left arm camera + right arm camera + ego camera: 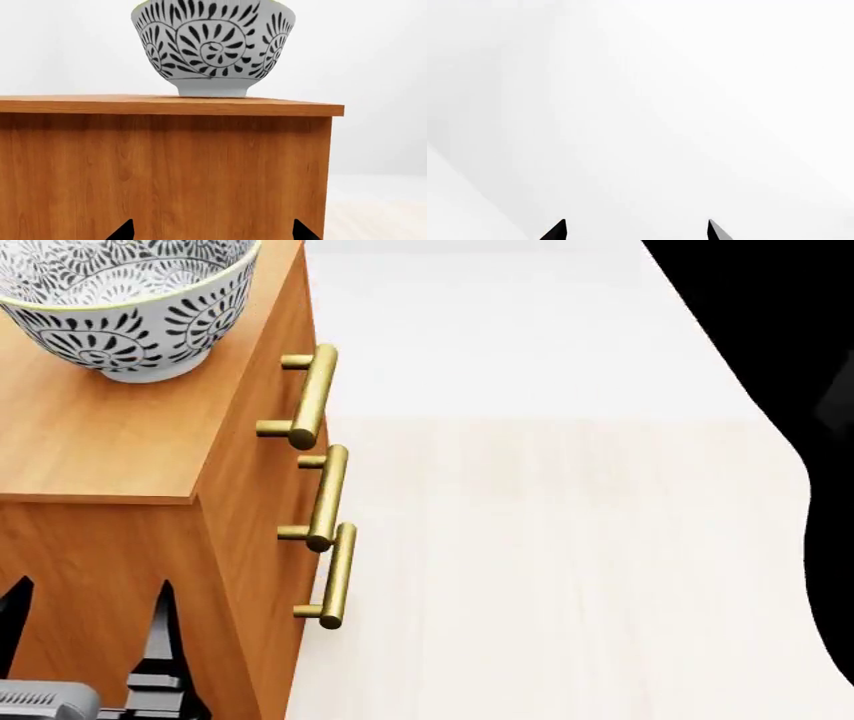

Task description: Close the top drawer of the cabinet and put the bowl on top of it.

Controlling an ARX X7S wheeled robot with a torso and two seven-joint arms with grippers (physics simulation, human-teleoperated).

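The white bowl with its dark grey floral pattern stands upright on the flat top of the orange-brown cabinet; the left wrist view shows the bowl resting on the cabinet top. The top drawer lies flush with the two below it, its brass handle lined up with theirs. My left gripper is open and empty, low beside the cabinet's side wall and below the bowl; its fingertips point at the wood. My right gripper is open, facing blank white surroundings.
Pale wood floor stretches in front of the drawer fronts. A black area fills the head view's right edge. The two lower drawer handles stick out from the cabinet front.
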